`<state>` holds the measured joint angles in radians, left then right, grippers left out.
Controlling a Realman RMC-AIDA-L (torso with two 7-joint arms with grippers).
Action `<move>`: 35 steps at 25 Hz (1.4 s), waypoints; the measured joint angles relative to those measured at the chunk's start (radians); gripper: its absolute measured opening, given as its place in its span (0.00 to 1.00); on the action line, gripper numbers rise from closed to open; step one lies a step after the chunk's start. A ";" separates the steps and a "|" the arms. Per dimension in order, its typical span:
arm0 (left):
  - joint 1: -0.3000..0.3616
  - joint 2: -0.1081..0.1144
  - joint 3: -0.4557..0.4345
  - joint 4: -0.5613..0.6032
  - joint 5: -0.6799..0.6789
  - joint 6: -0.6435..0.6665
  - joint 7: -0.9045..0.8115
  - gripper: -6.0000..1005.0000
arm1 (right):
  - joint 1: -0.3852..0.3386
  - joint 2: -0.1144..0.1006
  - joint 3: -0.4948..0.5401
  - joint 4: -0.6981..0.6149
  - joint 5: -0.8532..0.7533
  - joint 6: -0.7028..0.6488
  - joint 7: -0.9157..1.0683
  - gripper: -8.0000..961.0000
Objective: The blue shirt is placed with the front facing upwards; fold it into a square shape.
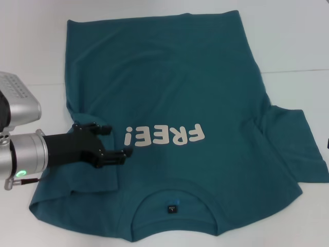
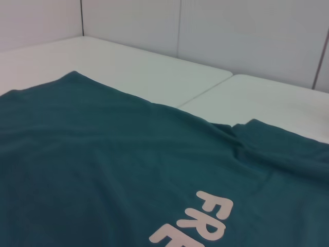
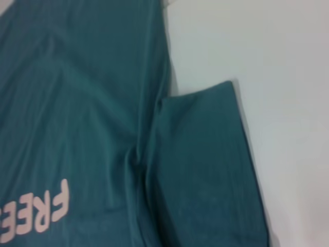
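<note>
One blue shirt lies front up on the white bench in the head view, collar nearest the robot and hem at the far side. The "FREE!" print reads upside down from here. The left claw reaches in over the shirt's left sleeve area, just beside the print's exclamation mark, its black fingers spread apart with no cloth between them. The right sleeve lies flat, spread outward; the right claw is out of sight.

Left wrist view: the shirt fills the lower part, with part of the print at the edge; the bench and a seam in it lie beyond.

Right wrist view: the right sleeve lies flat on the bench, beside the body of the shirt and the print's end. No fingers show, so the right claw's state cannot be told.
</note>
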<state>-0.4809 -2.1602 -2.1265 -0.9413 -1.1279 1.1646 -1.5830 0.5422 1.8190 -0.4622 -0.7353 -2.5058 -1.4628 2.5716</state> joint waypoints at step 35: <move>-0.019 -0.004 0.061 0.050 0.011 -0.042 0.011 0.84 | 0.040 0.029 -0.134 0.106 -0.030 0.181 0.028 0.86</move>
<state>-0.4998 -2.1644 -2.0654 -0.8909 -1.1173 1.1229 -1.5719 0.5825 1.8479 -0.5959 -0.6297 -2.5357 -1.2813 2.5998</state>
